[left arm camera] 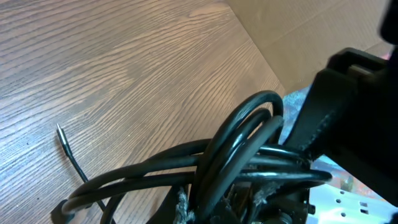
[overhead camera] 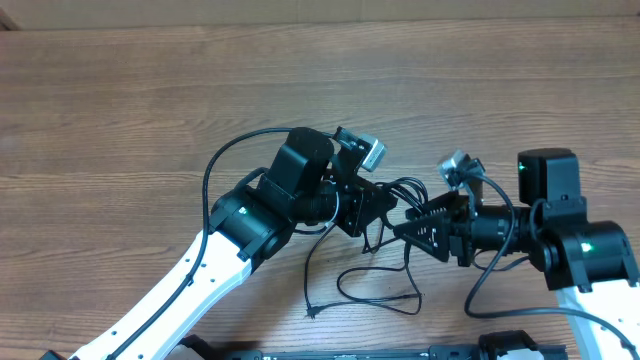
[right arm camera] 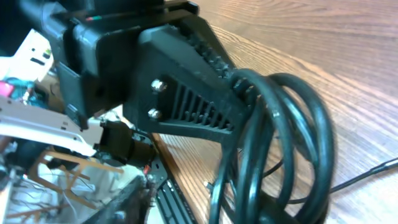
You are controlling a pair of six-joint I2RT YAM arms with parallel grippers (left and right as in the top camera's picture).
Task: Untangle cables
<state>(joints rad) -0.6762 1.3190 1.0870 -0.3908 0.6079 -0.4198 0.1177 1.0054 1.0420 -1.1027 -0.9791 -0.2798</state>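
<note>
Between the two grippers, toward the robot's side of the table [overhead camera: 150, 90], sits the tangle. The cables [right arm camera: 273, 124] are coiled into a tight bunch at the tip of the left gripper [overhead camera: 383, 207], which is closed and appears to pinch that bunch. The right gripper [overhead camera: 408, 228] points leftward at the same coils, and the bundle lies between its fingertips. Loose strands trail from the bunch toward the robot and end in a thin plug [overhead camera: 312, 315] lying flat on the wood, well apart from both tools. How wide the right jaws stand I cannot tell: its fingers are not clear in its own wrist view, and from above coils and finger bodies merge into one black mass. Which strand crosses which is likewise unreadable.
</note>
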